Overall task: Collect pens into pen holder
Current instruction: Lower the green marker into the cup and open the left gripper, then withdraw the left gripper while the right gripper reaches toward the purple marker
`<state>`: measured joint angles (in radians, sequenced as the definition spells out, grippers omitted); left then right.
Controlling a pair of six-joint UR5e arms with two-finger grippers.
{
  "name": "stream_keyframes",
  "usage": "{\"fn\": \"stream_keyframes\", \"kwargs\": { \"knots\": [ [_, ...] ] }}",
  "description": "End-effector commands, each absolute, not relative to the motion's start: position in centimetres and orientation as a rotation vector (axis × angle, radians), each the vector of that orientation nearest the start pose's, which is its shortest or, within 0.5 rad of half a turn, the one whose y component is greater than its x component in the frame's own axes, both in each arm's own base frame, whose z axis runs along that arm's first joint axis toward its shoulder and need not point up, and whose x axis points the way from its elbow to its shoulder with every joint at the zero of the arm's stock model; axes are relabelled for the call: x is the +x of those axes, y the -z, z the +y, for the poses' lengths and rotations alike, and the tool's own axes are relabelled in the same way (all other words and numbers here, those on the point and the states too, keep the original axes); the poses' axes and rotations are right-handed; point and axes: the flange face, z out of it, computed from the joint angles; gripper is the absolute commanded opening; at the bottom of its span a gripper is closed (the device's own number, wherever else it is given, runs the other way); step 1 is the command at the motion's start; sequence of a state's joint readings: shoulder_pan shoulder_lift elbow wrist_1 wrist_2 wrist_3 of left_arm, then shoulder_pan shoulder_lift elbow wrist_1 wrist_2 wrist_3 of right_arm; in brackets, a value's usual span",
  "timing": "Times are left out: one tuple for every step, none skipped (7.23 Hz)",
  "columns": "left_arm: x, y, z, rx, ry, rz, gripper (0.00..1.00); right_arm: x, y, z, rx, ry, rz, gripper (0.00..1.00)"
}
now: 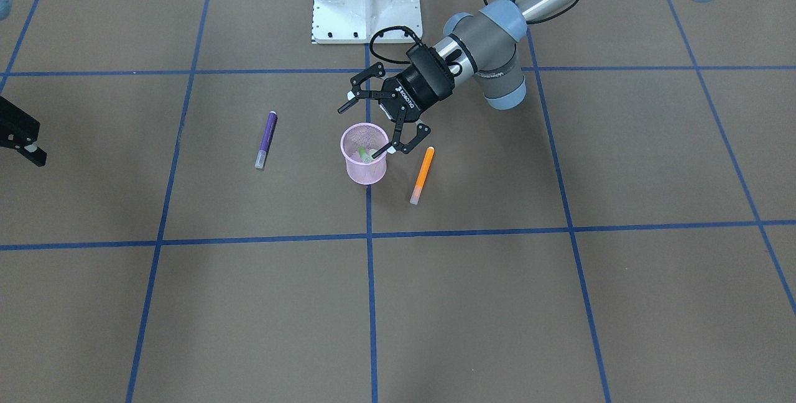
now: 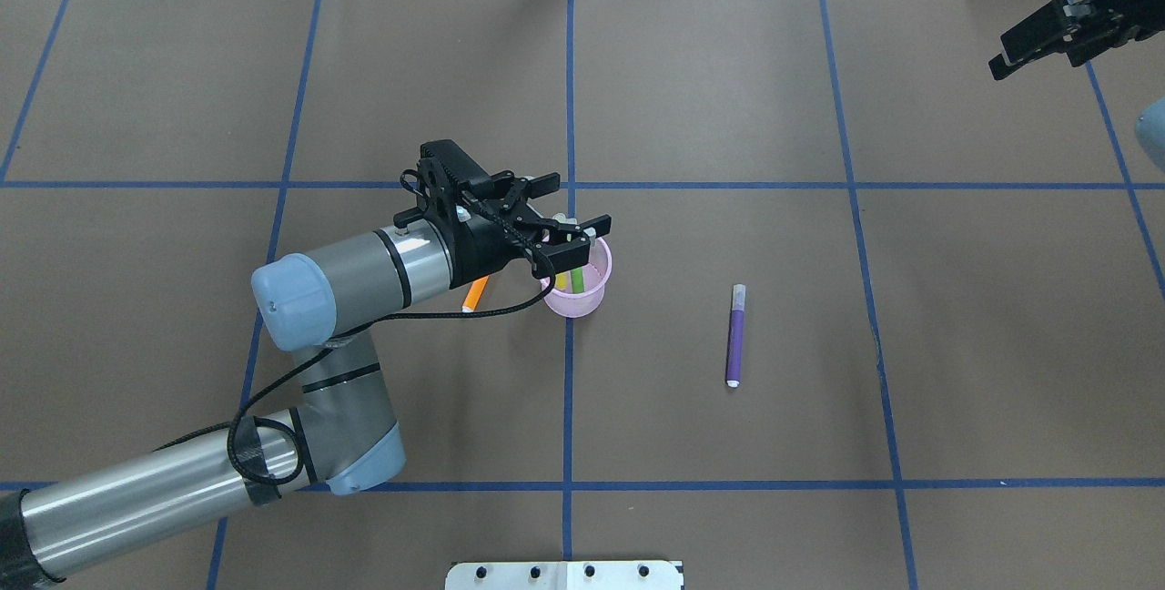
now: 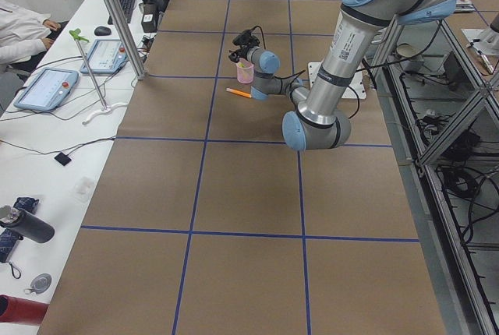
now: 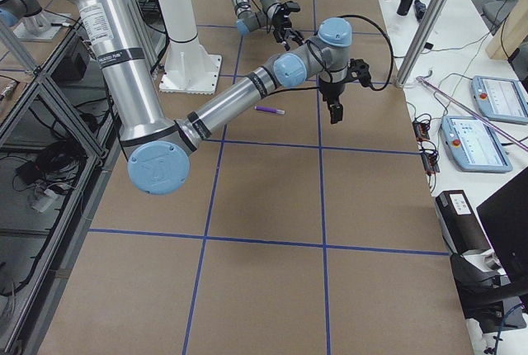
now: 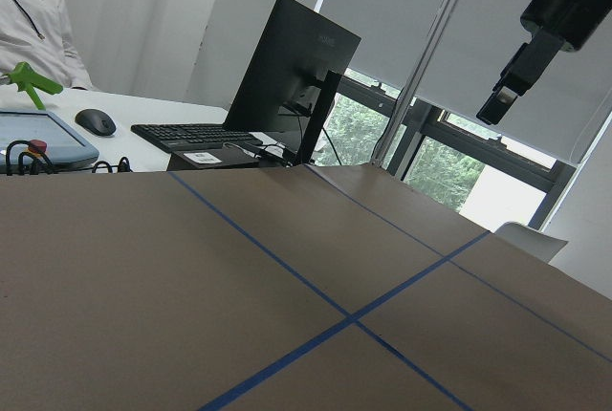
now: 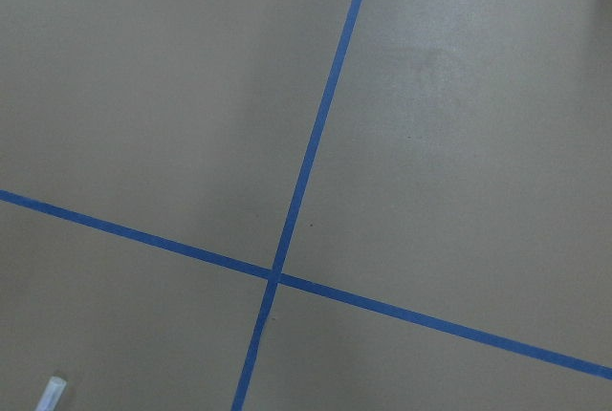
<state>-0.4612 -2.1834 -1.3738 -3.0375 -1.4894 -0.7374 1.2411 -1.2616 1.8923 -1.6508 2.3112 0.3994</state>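
Fingers [image 1: 356, 86] of the left gripper [image 1: 362, 131] are spread wide and hold nothing, poised over the cup [image 1: 365, 170]. One tip overlaps the mouth beside the green pen [image 1: 364, 154]; whether it dips below the rim I cannot tell. The orange pen [image 1: 423, 174] lies on the table [image 1: 559, 303] just beside the cup, and the purple pen [image 1: 266, 139] lies well apart on the other side. The step in hand looks like moving away from the cup. It is best to rise straight up before swinging, since a finger catching the rim could tip the mesh cup.

Overhead, the green pen and a yellow pen [image 2: 562, 281] lean inside the cup, so about half the job looks done. The orange pen is mostly hidden under the left wrist. The right gripper [image 2: 1056, 39] hangs far off, and its fingers stand open.

From the left end, the orange pen lies near the cup's foot without touching it. For that pick, turn the jaws across the barrel, come down at its middle and keep the cup-side finger off the cup.

From the right end, the purple pen lies near the right gripper.

The left wrist view shows bare table and the distant right gripper, but no pens.

The right wrist view shows the table and a pale cap end at the lower corner, probably the purple pen's.
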Motion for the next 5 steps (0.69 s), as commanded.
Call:
{"fn": "stream_keyframes", "kwargs": {
  "knots": [
    [47.5,-24.0,-45.3,0.973,-0.309,1.307,1.0,-14.0,-33.0,-54.8,0.203,0.081,-0.886,1.0],
    [41.2,-23.5,-47.8,0.816,-0.346,1.222,1.0,-15.5,-32.0,-53.9,0.181,0.051,-0.901,1.0],
    [34.0,-22.9,-50.8,0.648,-0.329,1.153,1.0,-17.8,-31.1,-52.6,0.154,0.023,-0.905,1.0],
    [28.4,-23.4,-52.1,0.555,-0.305,1.106,1.0,-21.0,-30.0,-51.1,0.149,-0.038,-0.895,1.0],
    [24.6,-27.1,-52.2,0.533,-0.333,1.021,1.0,-24.7,-29.3,-49.8,0.155,-0.117,-0.913,1.0]
  ]
}}
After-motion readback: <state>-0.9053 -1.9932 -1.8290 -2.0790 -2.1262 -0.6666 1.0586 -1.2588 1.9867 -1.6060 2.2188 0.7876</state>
